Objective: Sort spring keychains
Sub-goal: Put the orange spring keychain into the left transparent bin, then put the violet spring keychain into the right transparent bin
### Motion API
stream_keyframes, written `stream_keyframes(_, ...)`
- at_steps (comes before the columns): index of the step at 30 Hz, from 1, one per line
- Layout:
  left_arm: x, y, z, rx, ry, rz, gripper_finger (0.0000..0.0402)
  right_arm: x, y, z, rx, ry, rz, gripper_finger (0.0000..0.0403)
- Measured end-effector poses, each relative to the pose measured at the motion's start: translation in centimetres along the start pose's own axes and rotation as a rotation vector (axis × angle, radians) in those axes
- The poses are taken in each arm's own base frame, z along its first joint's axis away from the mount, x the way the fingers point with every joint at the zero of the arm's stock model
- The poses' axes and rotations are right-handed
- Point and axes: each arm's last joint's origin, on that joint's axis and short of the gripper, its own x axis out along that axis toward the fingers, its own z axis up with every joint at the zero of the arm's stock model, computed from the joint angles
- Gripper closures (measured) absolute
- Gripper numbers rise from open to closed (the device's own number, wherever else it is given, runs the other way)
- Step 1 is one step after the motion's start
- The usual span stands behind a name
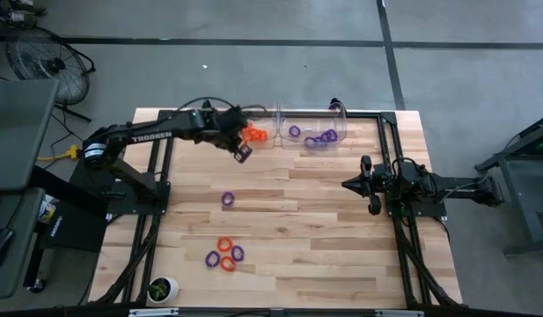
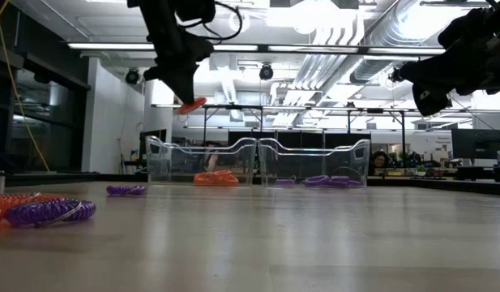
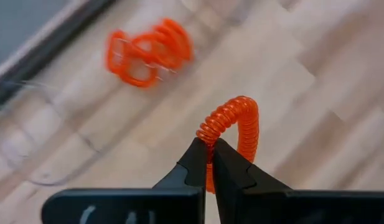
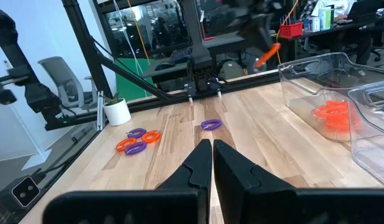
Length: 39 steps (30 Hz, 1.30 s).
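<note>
Sitting at 6 o'clock on the table [image 1: 341, 264]: cluster of spring keychains [image 1: 224, 256], orange and purple mixed; lone purple keychain [image 1: 228, 200] lying just past it toward 12. Parking at 3 o'clock: right gripper [image 4: 212, 163], arm level, fingers pressed together, gripping nothing. Reaching in from 9 toward 12: left gripper [image 3: 208, 160], raised above the table, pinching an orange keychain [image 3: 232, 127] beside the left bin [image 2: 202, 160], orange coils inside. Holding purple coils: right bin [image 1: 315, 129].
</note>
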Motion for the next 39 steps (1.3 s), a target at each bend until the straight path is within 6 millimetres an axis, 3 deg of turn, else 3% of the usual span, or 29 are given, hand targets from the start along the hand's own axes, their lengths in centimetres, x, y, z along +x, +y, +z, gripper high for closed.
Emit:
stream_keyframes(9,2.5,3.8,2.1,-0.123,-0.033,0.128,0.0398,0.0,0.0,0.0,0.000,0.000,0.000,0.0391)
stream_keyframes(20,6.4,7.2,3.3,-0.179,0.040,0.114,0.0396,0.0,0.0,0.0,0.000,0.000,0.000,0.0391)
stream_keyframes(24,7.3,7.5,3.3,-0.185,0.061,0.123,0.0360,0.0,0.0,0.0,0.000,0.000,0.000,0.0391)
stream_keyframes(32,7.3,7.4,3.6,-0.161,0.033,0.120,0.0258,0.0,0.0,0.0,0.000,0.000,0.001,0.0391)
stream_keyframes(39,7.3,6.7,3.3,-0.092,0.061,0.100,0.0226,0.0,0.0,0.0,0.000,0.001,0.000,0.0391)
